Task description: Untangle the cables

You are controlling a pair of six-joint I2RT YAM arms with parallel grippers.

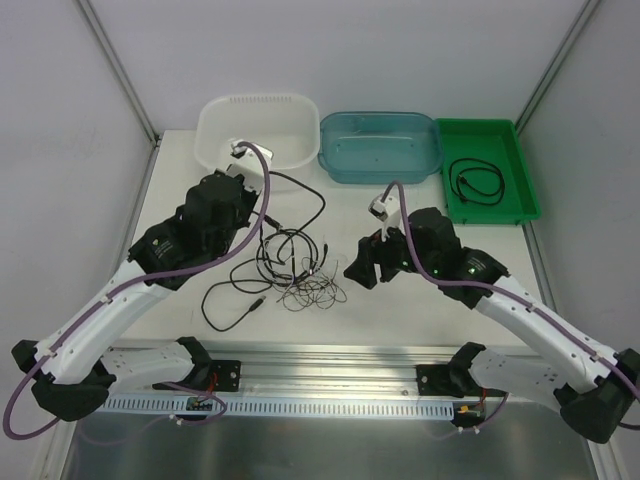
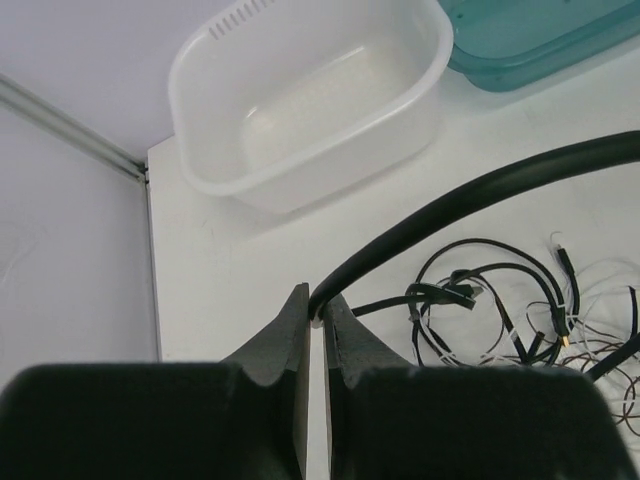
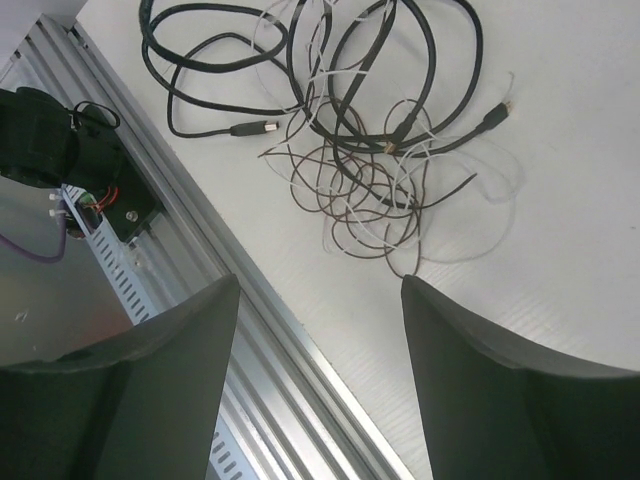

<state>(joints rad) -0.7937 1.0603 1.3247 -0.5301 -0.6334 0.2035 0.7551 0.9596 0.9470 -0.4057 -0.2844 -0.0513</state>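
Observation:
The cables (image 1: 298, 268) lie in a loose tangle on the white table between the two arms: thick black cords with small plugs, thin dark wiry loops and a thin white strand. My left gripper (image 2: 318, 302) is shut on a thick black cable (image 2: 480, 192), which arches up from its tips and off to the right, toward the pile. From above, that left gripper (image 1: 262, 180) sits just in front of the white tub. My right gripper (image 1: 369, 270) hangs open to the right of the tangle with nothing between its fingers. Past those open jaws, the right wrist view looks onto the cables (image 3: 365, 165).
A white tub (image 1: 215, 140), a teal bin (image 1: 335, 160) and a green tray (image 1: 525, 185) stand in a row along the back. A coiled black cable (image 1: 476, 183) lies in the green tray. An aluminium rail (image 1: 330, 355) runs along the near table edge.

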